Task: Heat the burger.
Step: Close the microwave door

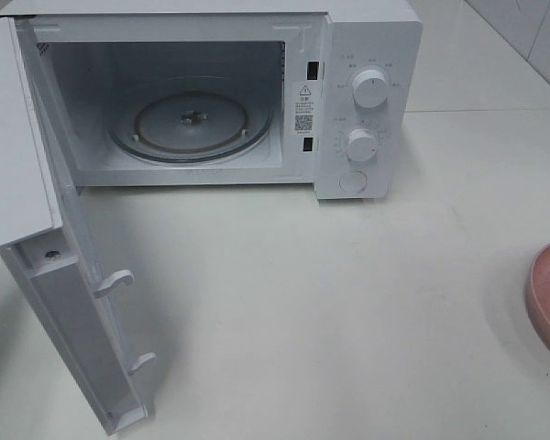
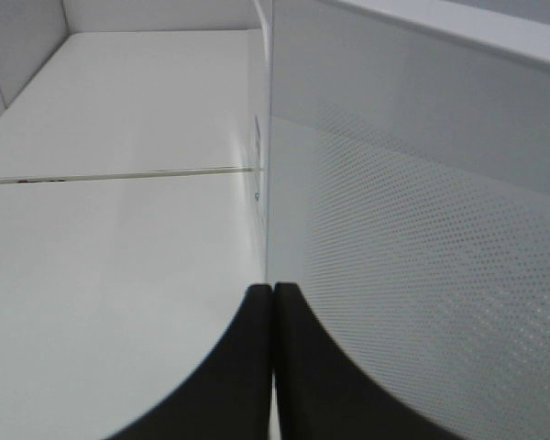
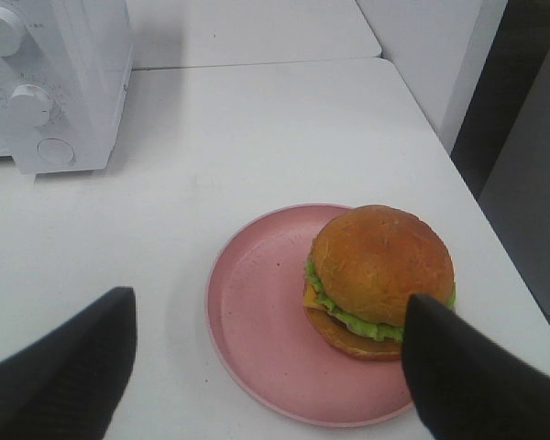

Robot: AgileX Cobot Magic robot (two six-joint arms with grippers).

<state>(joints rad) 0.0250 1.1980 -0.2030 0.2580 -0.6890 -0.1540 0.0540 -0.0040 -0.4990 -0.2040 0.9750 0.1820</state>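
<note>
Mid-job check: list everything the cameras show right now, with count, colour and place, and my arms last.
microwave: one, white, back of table, door swung wide open
turntable: one, clear glass, inside the cavity, nothing on it
knobs: two, white, on the control panel, round button below
plate: one, pink, on table right of the microwave
burger: one, brown bun with green lettuce, on the plate, off-centre
table: one, white
left gripper: shut, beside the microwave door
right gripper: open, above the plate, holding nothing

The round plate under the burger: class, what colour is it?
Pink: the round pink plate shows best in the right wrist view, holding the golden-brown burger.
</note>
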